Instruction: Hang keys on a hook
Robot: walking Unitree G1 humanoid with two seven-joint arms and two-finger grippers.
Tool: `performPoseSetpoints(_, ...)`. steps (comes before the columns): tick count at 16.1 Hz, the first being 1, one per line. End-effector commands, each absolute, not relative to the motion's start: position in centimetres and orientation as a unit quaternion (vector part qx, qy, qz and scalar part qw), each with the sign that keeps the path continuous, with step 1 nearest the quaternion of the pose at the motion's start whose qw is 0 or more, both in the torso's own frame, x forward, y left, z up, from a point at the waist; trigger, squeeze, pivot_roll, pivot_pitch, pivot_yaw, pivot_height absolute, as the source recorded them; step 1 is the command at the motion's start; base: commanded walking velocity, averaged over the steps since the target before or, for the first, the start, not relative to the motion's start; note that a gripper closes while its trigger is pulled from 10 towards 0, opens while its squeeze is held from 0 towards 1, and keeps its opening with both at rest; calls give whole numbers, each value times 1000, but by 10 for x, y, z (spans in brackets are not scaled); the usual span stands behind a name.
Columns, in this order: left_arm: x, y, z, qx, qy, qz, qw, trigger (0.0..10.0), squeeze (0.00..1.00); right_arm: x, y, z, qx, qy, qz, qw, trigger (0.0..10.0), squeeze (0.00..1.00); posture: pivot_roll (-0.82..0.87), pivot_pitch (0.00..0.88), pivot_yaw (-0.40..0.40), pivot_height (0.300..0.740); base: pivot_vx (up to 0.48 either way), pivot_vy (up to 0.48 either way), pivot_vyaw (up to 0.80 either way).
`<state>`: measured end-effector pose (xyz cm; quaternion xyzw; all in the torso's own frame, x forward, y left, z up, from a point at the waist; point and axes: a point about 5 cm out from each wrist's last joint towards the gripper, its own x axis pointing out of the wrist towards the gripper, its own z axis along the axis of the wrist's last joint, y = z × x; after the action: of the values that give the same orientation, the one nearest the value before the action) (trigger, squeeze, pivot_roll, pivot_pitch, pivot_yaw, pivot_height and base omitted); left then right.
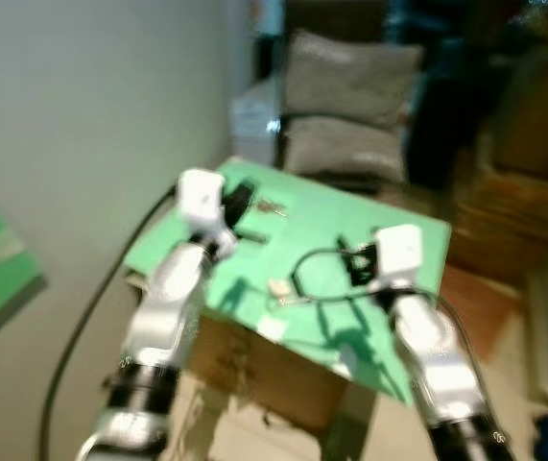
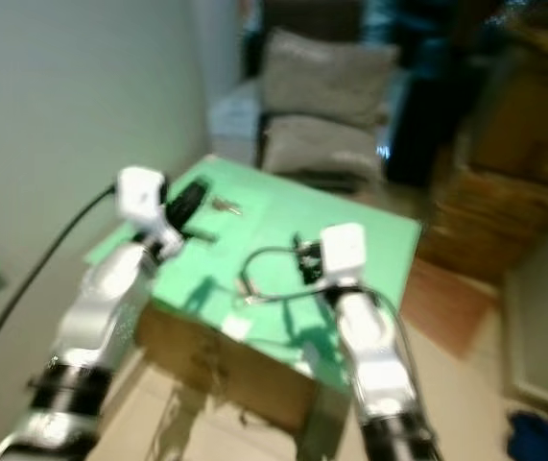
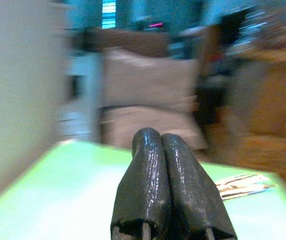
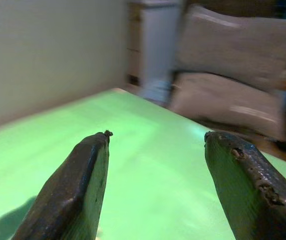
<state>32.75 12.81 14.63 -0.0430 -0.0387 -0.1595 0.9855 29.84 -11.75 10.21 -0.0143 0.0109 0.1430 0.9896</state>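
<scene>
A small bunch of keys (image 1: 272, 206) is in my left gripper, above the green tabletop (image 1: 398, 230). My left gripper (image 1: 239, 204) hovers with its two black fingers pressed together and the keys held between them. In the left wrist view the left gripper (image 3: 160, 135) is shut, and a blurred pale thing (image 3: 243, 184), the keys, sticks out from the fingers to one side. My right gripper (image 1: 357, 259) hangs over the middle of the table, open (image 4: 155, 135) and empty. The pictures are blurred, and I can make out no hook.
The green top sits on a cardboard box (image 1: 264, 370). A black cable (image 1: 304, 279) loops over the table beside a small white piece (image 1: 279, 287). Grey cushions (image 1: 350, 72) lie behind, brown boxes (image 1: 533, 134) to the right, a pale wall (image 1: 82, 115) to the left.
</scene>
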Motion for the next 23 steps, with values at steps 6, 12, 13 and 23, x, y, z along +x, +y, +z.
performPoseSetpoints(6,315,143,143,-44,-35,-91,994,10000,0,299,-123,96,-10,25,155,988,10000,47,-24,0,-1,740,-48,287,618)
performPoseSetpoints(12,313,150,146,-38,-44,-62,996,10000,0,308,-111,98,-12,23,192,981,10000,51,33,0,-46,740,0,0,603)
performPoseSetpoints(13,311,151,145,-39,-43,-61,996,10000,0,309,-110,98,-12,23,197,980,10000,55,33,0,-46,740,0,0,600)
performPoseSetpoints(23,298,154,145,-16,-50,-34,998,10000,0,310,-92,95,-4,25,247,969,10000,82,83,0,-76,740,0,0,588)
